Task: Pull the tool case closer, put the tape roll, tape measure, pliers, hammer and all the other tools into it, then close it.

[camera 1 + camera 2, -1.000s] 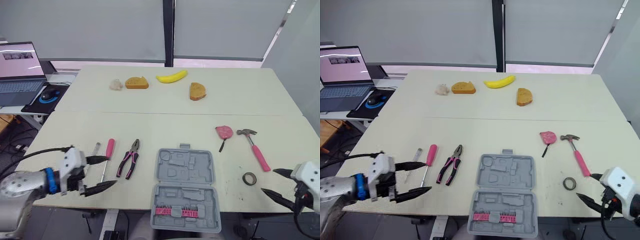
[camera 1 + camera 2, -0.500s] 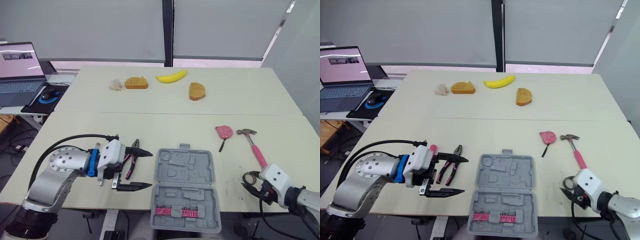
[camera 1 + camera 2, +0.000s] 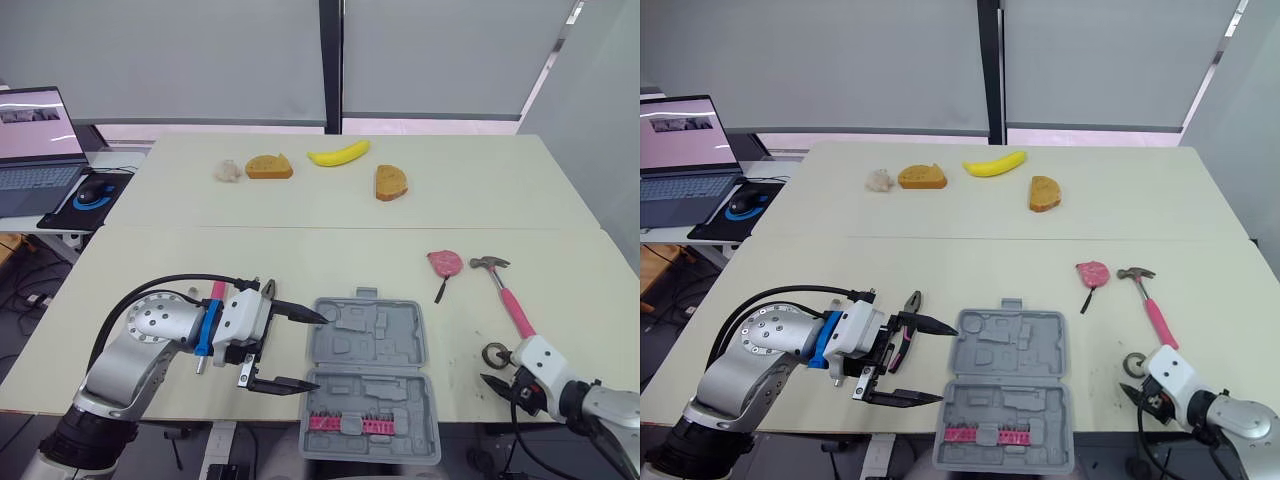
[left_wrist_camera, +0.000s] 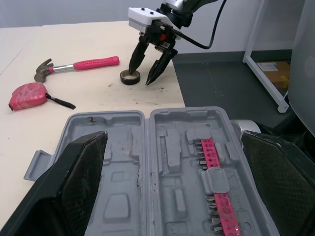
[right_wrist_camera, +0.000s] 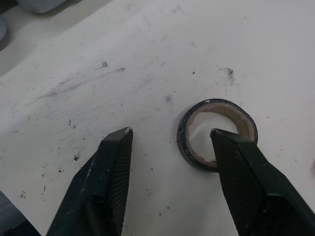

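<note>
Both grippers stand spread. Right gripper point(image 5: 171, 132) straddles the tape roll's point(image 5: 184, 145) wall, one tip over its hole, near the table's point(image 3: 300, 250) front edge, with the hammer point(image 3: 510, 300) just beyond. Left gripper point(image 3: 318, 350) points at the left edge of the tool case point(image 3: 370, 345), which lies open and flat.

left arm point(image 3: 122, 362) silver, blue ring point(image 3: 204, 325) | black cable point(image 3: 190, 278) | left hand point(image 3: 318, 350) white, black fingers point(image 3: 295, 311)

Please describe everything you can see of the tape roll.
The small tape roll, a dark ring with a brown cardboard core, lies flat on the scuffed cream table near its front edge, close to the pink-handled hammer. The open right gripper straddles its wall: one finger over the hole, one outside.
</note>
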Available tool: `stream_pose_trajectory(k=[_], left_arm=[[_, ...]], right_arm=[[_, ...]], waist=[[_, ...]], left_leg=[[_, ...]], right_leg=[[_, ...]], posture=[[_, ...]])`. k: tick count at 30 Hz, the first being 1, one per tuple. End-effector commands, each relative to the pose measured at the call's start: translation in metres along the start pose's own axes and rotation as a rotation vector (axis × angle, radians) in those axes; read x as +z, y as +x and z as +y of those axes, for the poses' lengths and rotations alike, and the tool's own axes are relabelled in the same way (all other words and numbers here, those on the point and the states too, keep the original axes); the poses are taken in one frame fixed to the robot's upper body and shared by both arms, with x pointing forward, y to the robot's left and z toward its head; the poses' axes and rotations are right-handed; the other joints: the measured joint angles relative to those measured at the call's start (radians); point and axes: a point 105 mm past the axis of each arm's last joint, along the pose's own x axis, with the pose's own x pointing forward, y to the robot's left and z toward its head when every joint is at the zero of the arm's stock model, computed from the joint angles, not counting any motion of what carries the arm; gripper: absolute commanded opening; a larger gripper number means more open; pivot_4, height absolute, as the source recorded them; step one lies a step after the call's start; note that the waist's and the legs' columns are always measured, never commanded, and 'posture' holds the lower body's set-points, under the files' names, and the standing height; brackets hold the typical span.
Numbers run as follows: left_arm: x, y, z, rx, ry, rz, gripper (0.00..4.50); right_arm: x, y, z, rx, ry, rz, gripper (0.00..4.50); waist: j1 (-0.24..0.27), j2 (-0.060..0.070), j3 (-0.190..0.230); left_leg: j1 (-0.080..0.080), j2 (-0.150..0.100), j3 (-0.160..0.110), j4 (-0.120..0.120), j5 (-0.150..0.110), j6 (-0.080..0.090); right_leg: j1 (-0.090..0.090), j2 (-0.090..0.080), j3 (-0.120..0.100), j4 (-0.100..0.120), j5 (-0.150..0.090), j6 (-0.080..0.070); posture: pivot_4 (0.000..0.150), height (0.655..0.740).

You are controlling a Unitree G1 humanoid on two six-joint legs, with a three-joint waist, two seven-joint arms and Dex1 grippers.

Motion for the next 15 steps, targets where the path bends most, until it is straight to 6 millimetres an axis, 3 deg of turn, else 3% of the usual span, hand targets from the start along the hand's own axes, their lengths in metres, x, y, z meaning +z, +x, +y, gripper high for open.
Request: stream_pose_trajectory(k=[1, 10, 15], left_arm=[[0.008, -0.001, 0.002, 0.009, 0.038, 0.004, 4.5], [0.01, -0.002, 0.007, 0.025, 0.046, 0.014, 4.5], [0.005, -0.012, 0.014, 0.075, 0.038, 0.043, 4.5]], right_arm=[[0.005, 0.003, -0.002, -0.007, -0.024, -0.022, 1.85], [0.006, 0.01, -0.012, -0.025, -0.045, -0.009, 0.02], [0.019, 0.0, -0.015, -0.012, -0.056, -0.034, 0.02]], waist=[[0.0, 0.0, 0.0], [-0.001, 0.0, 0.0], [-0.001, 0.0, 0.0]], left_leg=[[0.0, 0.0, 0.0, 0.0, 0.0, 0.0], [0.0, 0.0, 0.0, 0.0, 0.0, 0.0], [0.0, 0.0, -0.001, 0.0, 0.0, 0.0]], right_leg=[[0.0, 0.0, 0.0, 0.0, 0.0, 0.0], [0.0, 0.0, 0.0, 0.0, 0.0, 0.0], [0.0, 0.0, 0.0, 0.0, 0.0, 0.0]], posture=[[0.15, 0.74], [0.15, 0.74], [0.15, 0.74]])
